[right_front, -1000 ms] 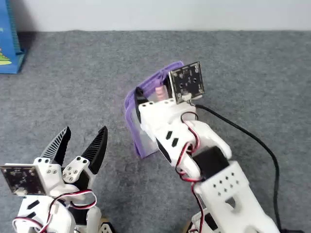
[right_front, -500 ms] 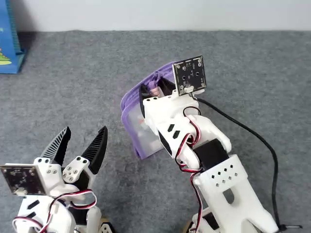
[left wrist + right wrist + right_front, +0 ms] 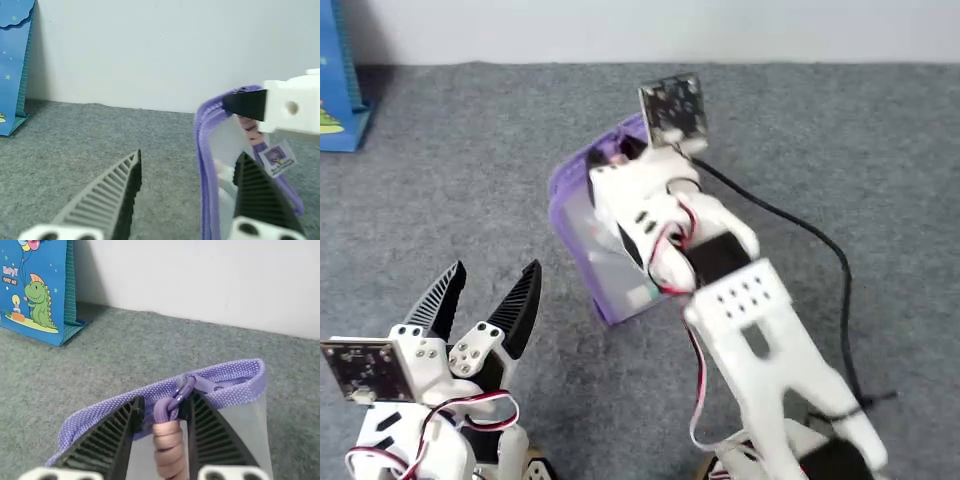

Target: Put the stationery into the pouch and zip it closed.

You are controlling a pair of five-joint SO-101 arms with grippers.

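Displacement is seen in the high view: the right arm has been swung leftward and farther across the table, and the purple pouch (image 3: 590, 250) has been carried along with it. The left arm has been kept where it was. The right gripper (image 3: 162, 407) is clamped on the zipper pull (image 3: 176, 399), so that the purple loop and its pink coiled cord (image 3: 167, 440) are pinched between the ribbed fingers at the pouch's top edge. The left gripper (image 3: 492, 272) is held spread wide with nothing between its fingers, near the pouch but apart from it. The pouch is stood upright on the grey felt (image 3: 470, 150). Pale items are seen through its clear side, too indistinct to be named. A blue gift bag (image 3: 40, 290) is stood against the wall.
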